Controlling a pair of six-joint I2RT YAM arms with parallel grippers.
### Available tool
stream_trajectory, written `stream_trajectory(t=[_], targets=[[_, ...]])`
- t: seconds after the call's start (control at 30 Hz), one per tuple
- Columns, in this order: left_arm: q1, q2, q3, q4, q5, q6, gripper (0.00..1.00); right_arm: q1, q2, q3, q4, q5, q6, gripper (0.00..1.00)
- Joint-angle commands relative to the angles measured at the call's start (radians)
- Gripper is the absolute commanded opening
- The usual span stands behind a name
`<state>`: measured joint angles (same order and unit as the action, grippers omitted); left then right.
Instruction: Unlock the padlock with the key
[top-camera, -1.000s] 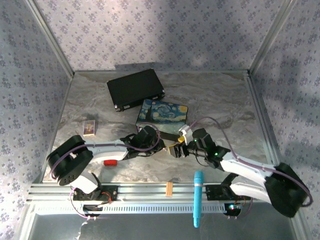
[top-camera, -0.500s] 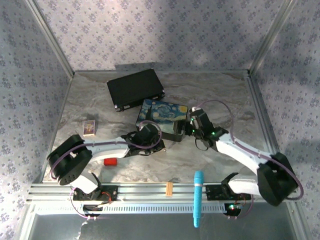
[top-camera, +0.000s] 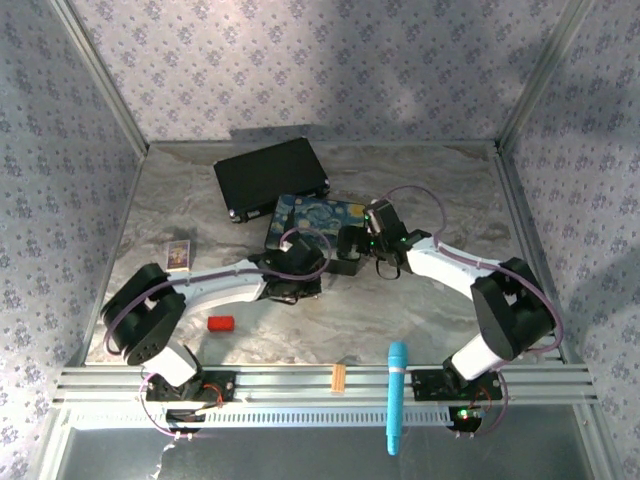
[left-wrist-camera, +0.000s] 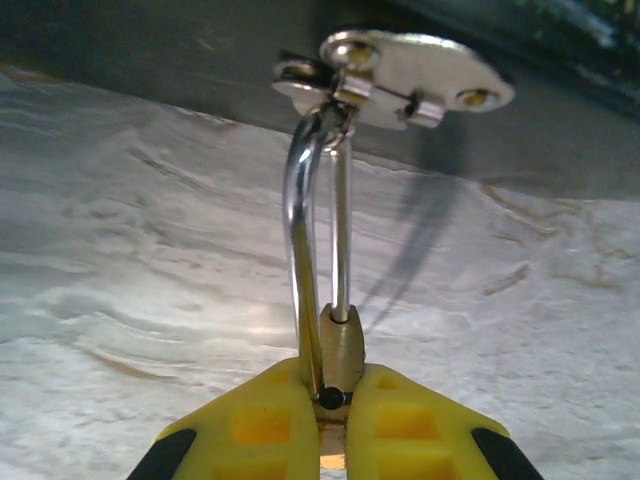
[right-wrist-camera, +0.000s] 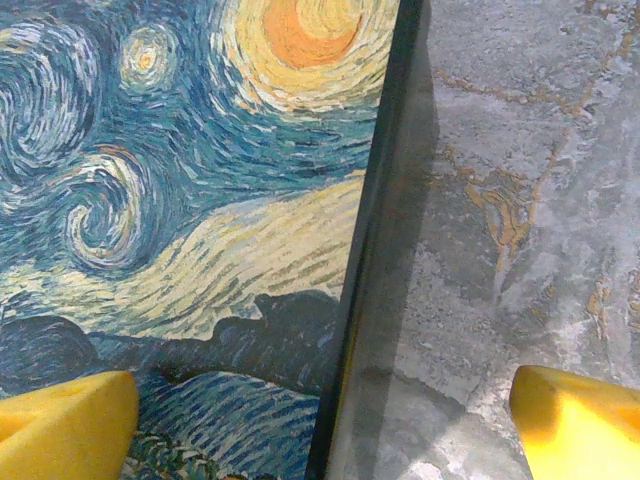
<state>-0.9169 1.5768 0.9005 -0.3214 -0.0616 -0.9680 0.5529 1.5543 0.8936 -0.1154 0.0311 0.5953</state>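
In the left wrist view my left gripper (left-wrist-camera: 340, 378) is shut on the brass body of the padlock (left-wrist-camera: 343, 340). Its silver shackle (left-wrist-camera: 303, 200) loops up through the metal hasp (left-wrist-camera: 400, 80) on the box front. One leg enters the top of the body, the other runs down beside it. My right gripper (right-wrist-camera: 320, 430) is open and straddles the edge of the painted box (right-wrist-camera: 180, 200), one finger above the lid and one above the table. From above, the left gripper (top-camera: 316, 264) and right gripper (top-camera: 349, 248) meet at the painted box (top-camera: 310, 213). The key is out of view.
A black case (top-camera: 270, 177) lies behind the painted box. A small card box (top-camera: 178, 255) and a red block (top-camera: 220, 323) sit to the left. A blue tool (top-camera: 396, 395) and an orange-tan strip (top-camera: 338, 377) rest on the front rail.
My right arm has swung back, from the table in front of the box to over the box's right edge. The left gripper stays shut on the padlock.
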Motion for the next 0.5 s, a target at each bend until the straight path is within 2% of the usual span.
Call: stream_trajectory(t=[0.0,0.07,0.17,0.33,0.4,0.47], targets=[[0.010,0.035,0.031,-0.310,-0.233,0.086,0.04,-0.018,0.058,-0.021,-0.134,0.074,-0.003,0.95],[0.008,0.051,0.051,-0.350,-0.287,0.095,0.06,-0.018,0.057,-0.020,-0.132,0.064,-0.002,0.95],[0.009,0.066,0.056,-0.368,-0.301,0.098,0.10,-0.013,0.062,-0.016,-0.130,0.047,-0.003,0.95],[0.001,0.036,-0.023,-0.099,-0.205,0.111,0.14,0.001,0.064,-0.012,-0.132,0.058,-0.008,0.94],[-0.023,0.050,0.004,-0.112,-0.259,0.114,0.15,0.000,0.064,-0.013,-0.136,0.061,-0.009,0.94],[-0.053,0.085,0.063,-0.196,-0.352,0.112,0.17,-0.001,0.061,-0.020,-0.133,0.062,-0.006,0.94]])
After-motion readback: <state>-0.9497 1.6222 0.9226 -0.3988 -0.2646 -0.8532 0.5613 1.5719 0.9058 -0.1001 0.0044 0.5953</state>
